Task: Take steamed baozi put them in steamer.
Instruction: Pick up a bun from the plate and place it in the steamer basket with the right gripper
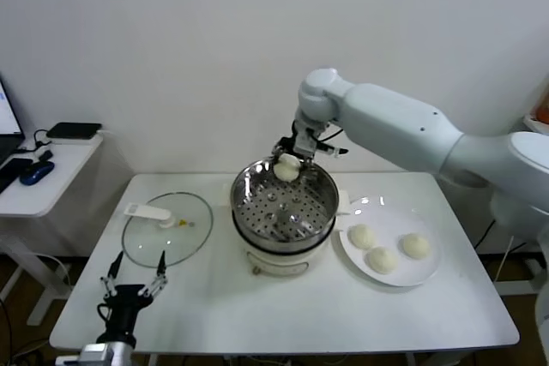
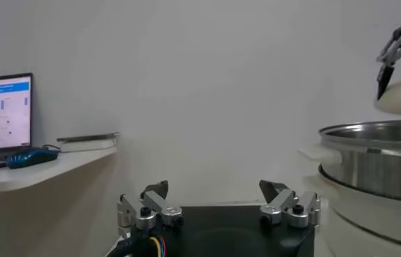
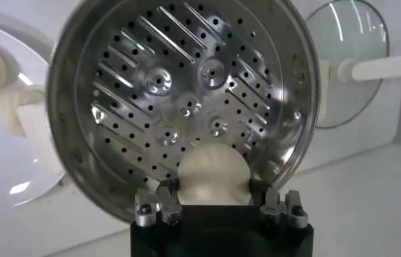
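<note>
Right gripper [image 1: 289,160], jaws closed on first baozi [image 1: 286,171], is hovering over the steamer [image 1: 322,212] (still empty); three are waiting on the plate [image 1: 429,272]; left gripper [image 1: 135,285] is idling agape.

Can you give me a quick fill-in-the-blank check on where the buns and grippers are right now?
1. The right gripper holds one baozi above the far rim of the ____.
2. The white plate carries ____ baozi.
3. The steamer floor has ____ baozi lying on it.
4. The left gripper sits open near the glass ____.

Answers: steamer; three; no; lid
</note>
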`<state>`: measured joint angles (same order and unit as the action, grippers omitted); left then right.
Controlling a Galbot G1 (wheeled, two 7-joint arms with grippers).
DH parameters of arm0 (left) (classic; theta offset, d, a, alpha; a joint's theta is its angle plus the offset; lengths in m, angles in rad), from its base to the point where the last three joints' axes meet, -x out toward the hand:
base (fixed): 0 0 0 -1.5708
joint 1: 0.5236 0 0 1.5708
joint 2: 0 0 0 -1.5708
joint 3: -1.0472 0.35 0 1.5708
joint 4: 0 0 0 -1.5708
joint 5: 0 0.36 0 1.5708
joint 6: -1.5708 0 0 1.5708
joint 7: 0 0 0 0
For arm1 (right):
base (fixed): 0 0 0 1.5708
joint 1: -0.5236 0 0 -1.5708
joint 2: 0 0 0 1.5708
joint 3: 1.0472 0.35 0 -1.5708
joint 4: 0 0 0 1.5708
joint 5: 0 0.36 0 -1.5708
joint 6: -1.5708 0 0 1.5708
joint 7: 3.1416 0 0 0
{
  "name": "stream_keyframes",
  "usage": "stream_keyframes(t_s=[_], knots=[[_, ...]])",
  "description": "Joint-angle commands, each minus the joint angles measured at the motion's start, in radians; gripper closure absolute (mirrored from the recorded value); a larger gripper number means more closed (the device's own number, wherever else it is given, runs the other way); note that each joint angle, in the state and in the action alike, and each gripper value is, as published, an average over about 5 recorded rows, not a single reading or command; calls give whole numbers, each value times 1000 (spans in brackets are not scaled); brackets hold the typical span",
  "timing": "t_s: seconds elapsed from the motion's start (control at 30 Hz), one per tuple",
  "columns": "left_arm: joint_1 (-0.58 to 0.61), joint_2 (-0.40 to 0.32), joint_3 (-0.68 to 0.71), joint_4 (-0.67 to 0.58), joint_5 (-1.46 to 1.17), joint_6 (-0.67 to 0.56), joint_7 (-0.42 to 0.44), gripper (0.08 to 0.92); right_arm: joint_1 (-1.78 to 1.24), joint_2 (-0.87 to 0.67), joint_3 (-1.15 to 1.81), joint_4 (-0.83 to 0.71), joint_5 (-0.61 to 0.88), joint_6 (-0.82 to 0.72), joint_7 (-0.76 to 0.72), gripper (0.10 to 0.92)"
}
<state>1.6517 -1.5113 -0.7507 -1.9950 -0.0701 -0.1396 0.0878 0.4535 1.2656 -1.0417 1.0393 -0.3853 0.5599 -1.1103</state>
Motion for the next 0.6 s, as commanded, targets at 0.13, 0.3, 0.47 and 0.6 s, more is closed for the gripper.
stream_keyframes(t_s=[0.13, 0.3, 0.47, 0.6], knots=[[6, 7, -7, 5, -7, -3, 1, 177, -70, 63, 31, -78, -135, 46, 4, 355], [6, 8, -8, 4, -8, -2, 1, 177, -99, 69, 50, -101, -167, 53, 8, 355], [4, 8, -7, 6, -7, -2, 1, 177, -121, 84, 73, -121, -208, 67, 13, 355], [4, 8, -7, 8, -7, -2, 1, 177, -133, 93, 84, -135, -227, 73, 17, 355]])
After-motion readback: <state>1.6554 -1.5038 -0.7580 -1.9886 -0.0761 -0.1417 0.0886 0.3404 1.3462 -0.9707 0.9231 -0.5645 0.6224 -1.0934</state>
